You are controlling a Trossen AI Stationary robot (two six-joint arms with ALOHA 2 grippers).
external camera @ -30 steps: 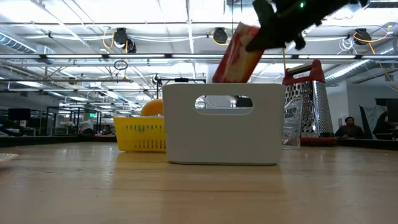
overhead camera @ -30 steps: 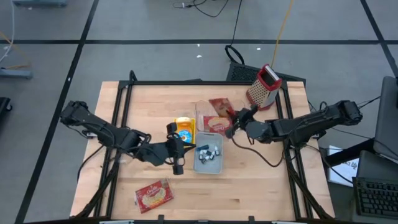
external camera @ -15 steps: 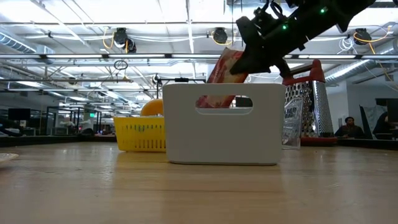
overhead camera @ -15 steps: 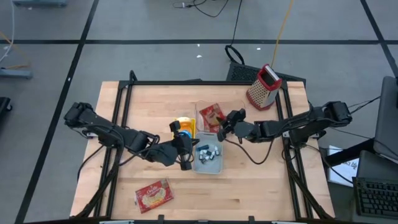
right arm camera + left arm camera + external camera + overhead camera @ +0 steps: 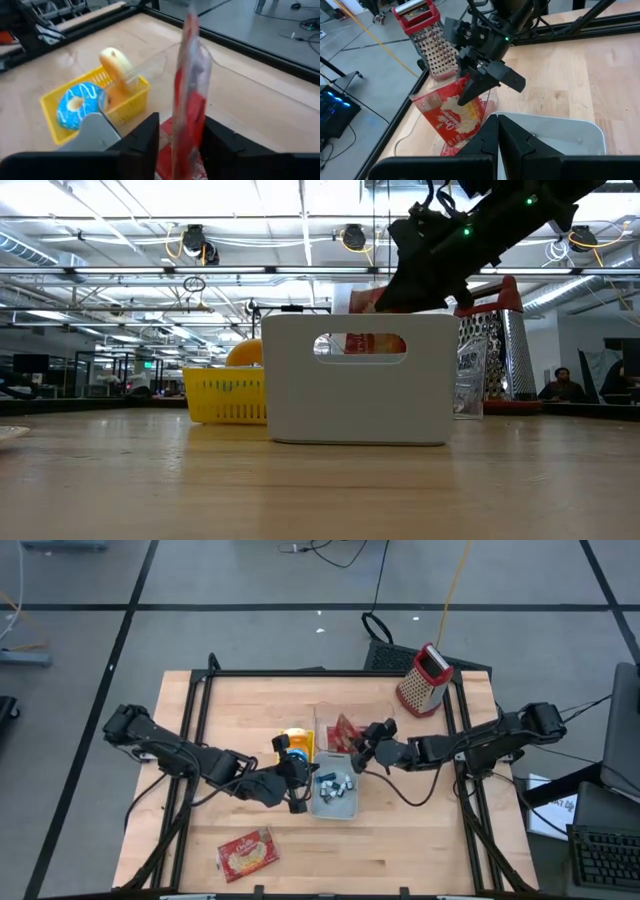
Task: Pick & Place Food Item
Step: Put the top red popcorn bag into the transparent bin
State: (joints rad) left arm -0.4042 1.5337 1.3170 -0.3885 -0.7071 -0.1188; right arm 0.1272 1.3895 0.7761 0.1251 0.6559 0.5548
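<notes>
Popcorn bag [image 5: 343, 730], red with a picture of popcorn on its face, stands upright on edge in a clear bin [image 5: 331, 726] at mid-table, just behind the white bin [image 5: 335, 792]. The right gripper [image 5: 364, 752] is at the bag's top edge. In the right wrist view the bag [image 5: 189, 85] stands between the two fingers [image 5: 142, 135] with a gap on each side, so the jaws are parted and no longer pinch it. In the left wrist view the right gripper [image 5: 479, 85] is over the bag [image 5: 452, 112], one dark finger lying across its face; whether it still touches cannot be told. From the low view the bag [image 5: 368, 340] shows through the white bin's handle slot and just above its rim, with the right gripper [image 5: 398, 292] right above it.

The left gripper [image 5: 297, 798] sits at the white bin's left wall, fingers pressed together and holding nothing.

Beside the clear bin stands a yellow basket [image 5: 296, 748] with a blue doughnut [image 5: 75, 102] and a bun-like item. The white bin holds small wrapped pieces [image 5: 335, 783]. A second popcorn bag [image 5: 246, 853] lies flat near the table's front-left. A red-topped grater [image 5: 424, 680] stands at the back right.
</notes>
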